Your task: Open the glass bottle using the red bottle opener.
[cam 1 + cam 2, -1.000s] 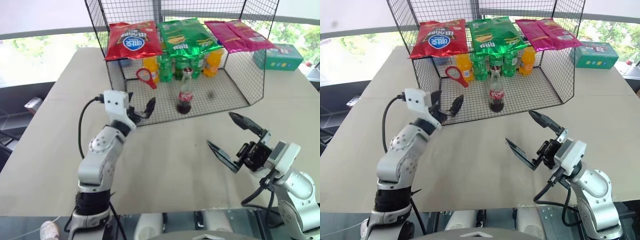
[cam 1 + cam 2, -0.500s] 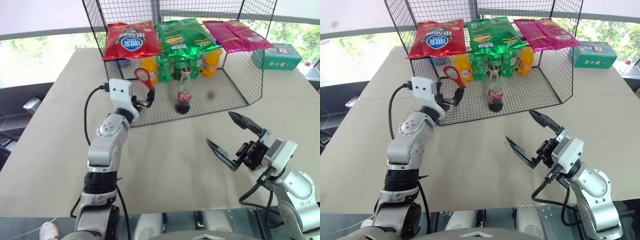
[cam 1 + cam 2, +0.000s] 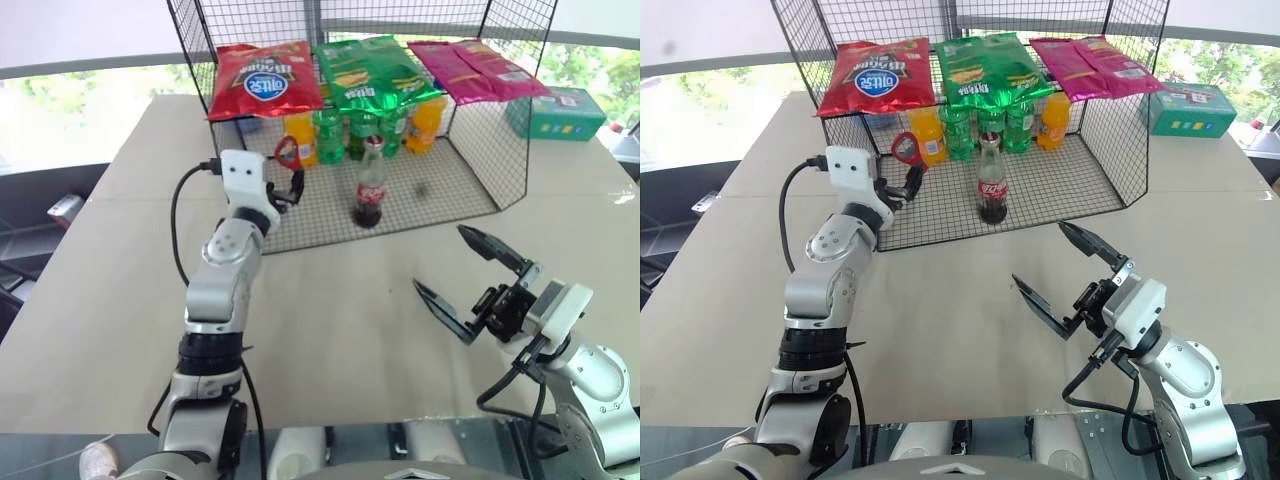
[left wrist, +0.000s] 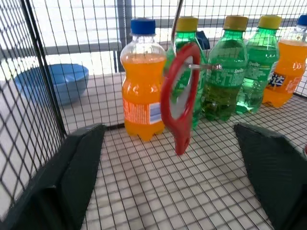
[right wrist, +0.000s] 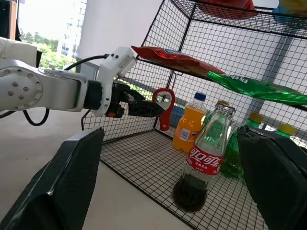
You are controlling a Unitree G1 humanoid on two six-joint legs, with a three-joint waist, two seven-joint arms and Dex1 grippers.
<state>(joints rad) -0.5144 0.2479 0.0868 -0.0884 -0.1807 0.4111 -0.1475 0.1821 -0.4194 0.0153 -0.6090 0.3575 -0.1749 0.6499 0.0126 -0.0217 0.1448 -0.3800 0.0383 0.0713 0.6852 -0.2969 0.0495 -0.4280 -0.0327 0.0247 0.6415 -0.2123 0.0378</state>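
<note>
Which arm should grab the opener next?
Left. Its tool is open right at the hanging red bottle opener, fingers either side. The right tool hangs open outside the wire rack.

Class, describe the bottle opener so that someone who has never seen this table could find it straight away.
Look inside the wire cage on the table, under the shelf of snack bags. Near its front left side, just ahead of the row of orange and green soda bottles, the opener hangs from a hook. It is the one flat red thing there, a teardrop loop with a short handle pointing down.

A beige table [image 3: 330, 310] stands before wide windows [image 3: 80, 110] with daylight and green trees outside.
</note>
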